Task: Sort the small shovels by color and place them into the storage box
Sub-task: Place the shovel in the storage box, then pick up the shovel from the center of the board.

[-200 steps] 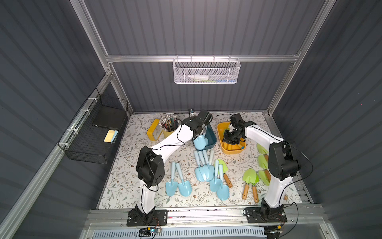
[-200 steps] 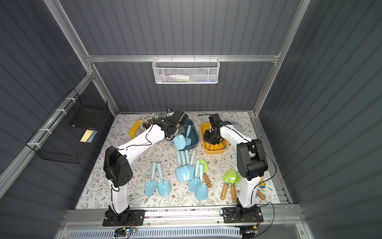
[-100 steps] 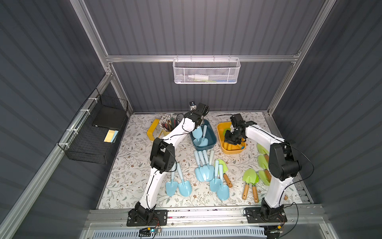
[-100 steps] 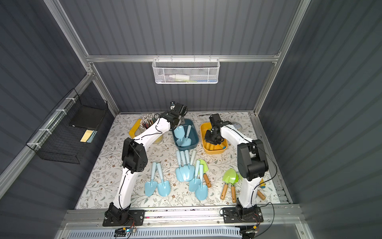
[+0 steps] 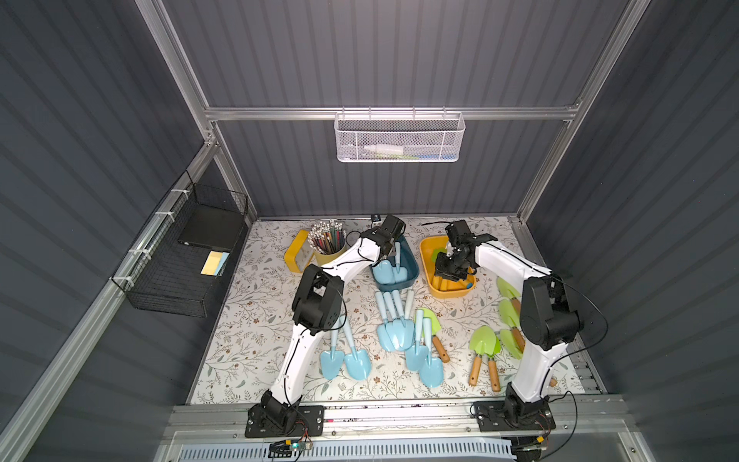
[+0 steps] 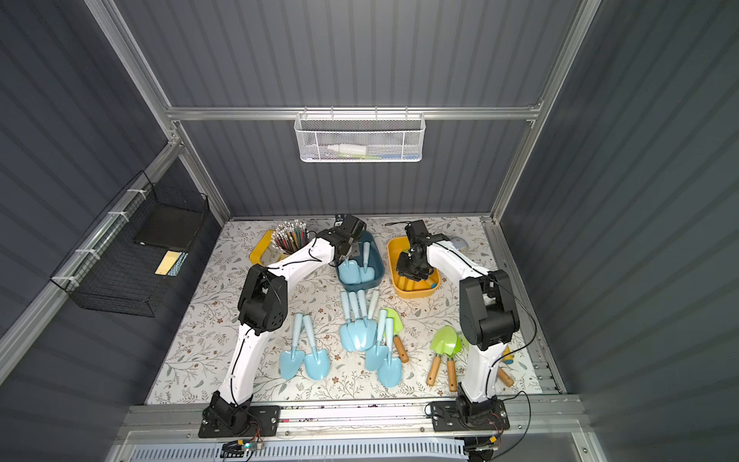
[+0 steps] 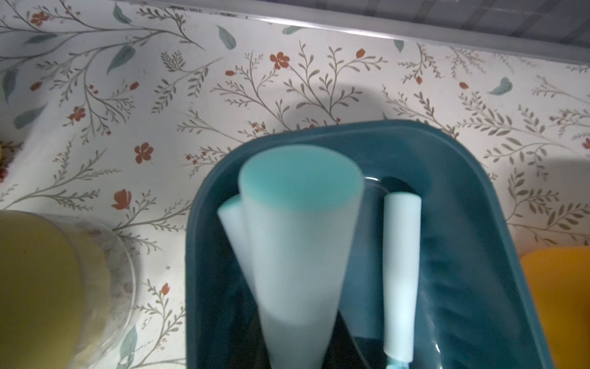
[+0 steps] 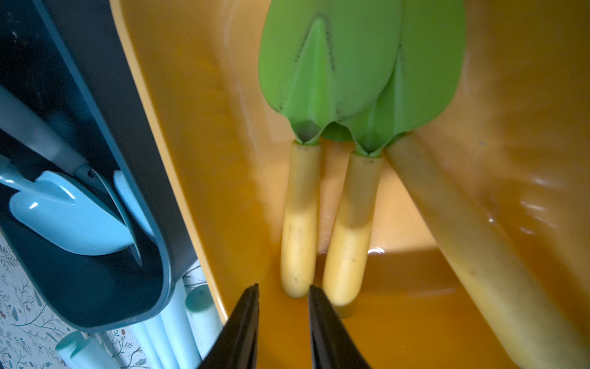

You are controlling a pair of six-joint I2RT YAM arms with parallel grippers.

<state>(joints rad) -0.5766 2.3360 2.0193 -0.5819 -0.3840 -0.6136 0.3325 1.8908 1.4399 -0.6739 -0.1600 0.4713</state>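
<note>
Left jaws unseen; blue shovel handle blurred; wall basket contents indistinct.

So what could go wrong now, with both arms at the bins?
The blue shovel in the left tool hangs over the teal bin; released, it may lean over the rim. The right tool sits close by yellow handles and may snag one when lifting.

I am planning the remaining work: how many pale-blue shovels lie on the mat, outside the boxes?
8. A left pair, a middle bunch of four, and a right pair beside it. The left arm may hide more.
</note>
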